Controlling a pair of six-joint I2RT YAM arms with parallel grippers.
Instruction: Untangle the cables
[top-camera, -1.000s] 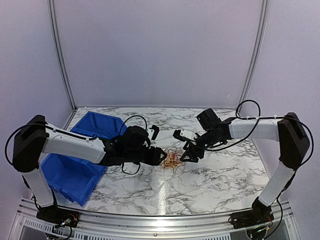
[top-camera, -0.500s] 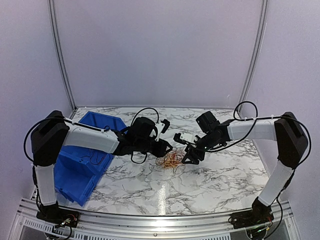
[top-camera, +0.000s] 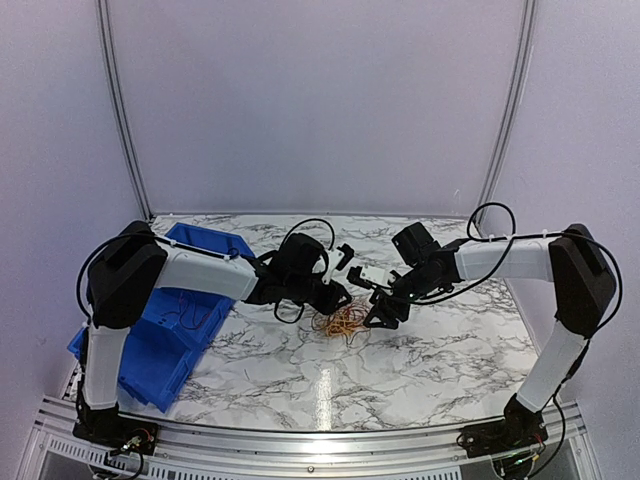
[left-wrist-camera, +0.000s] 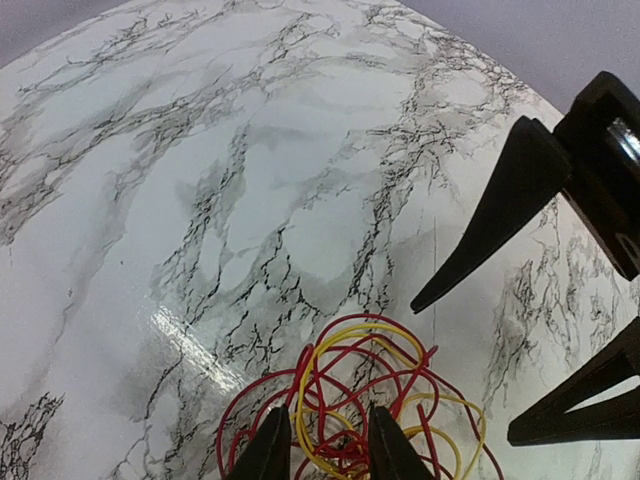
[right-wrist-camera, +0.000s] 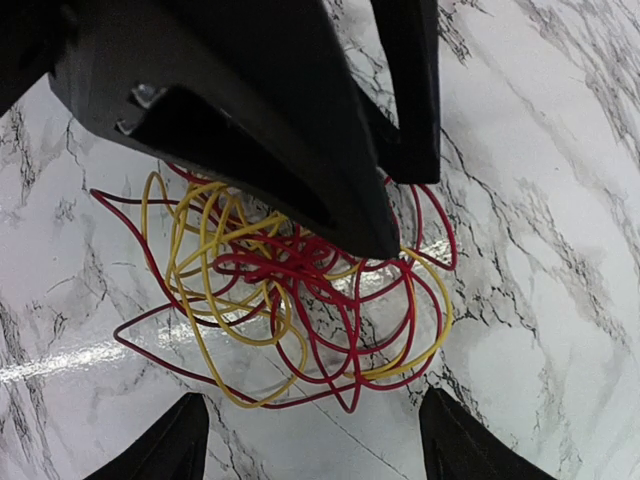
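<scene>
The cables (top-camera: 341, 321) are a loose tangle of thin red and yellow wires lying on the marble table between the two grippers. My left gripper (top-camera: 338, 298) is at the tangle's left far side. In the left wrist view its jaws (left-wrist-camera: 328, 440) stand a little apart, with several red and yellow cables (left-wrist-camera: 355, 400) loosely between them. My right gripper (top-camera: 381, 312) is wide open just right of the tangle. In the right wrist view its tips (right-wrist-camera: 320, 440) are short of the cables (right-wrist-camera: 290, 290), and the left gripper's fingers (right-wrist-camera: 330, 180) dip into the tangle's top.
A blue bin (top-camera: 200, 245) stands at the left side of the marble table (top-camera: 420, 370), under the left arm. The right gripper's fingers (left-wrist-camera: 500, 215) show at the right of the left wrist view, close to the tangle.
My left arm has swung right and farther from the near edge, bringing its gripper onto the tangle's far left side. The right gripper and the tangle have hardly moved.
</scene>
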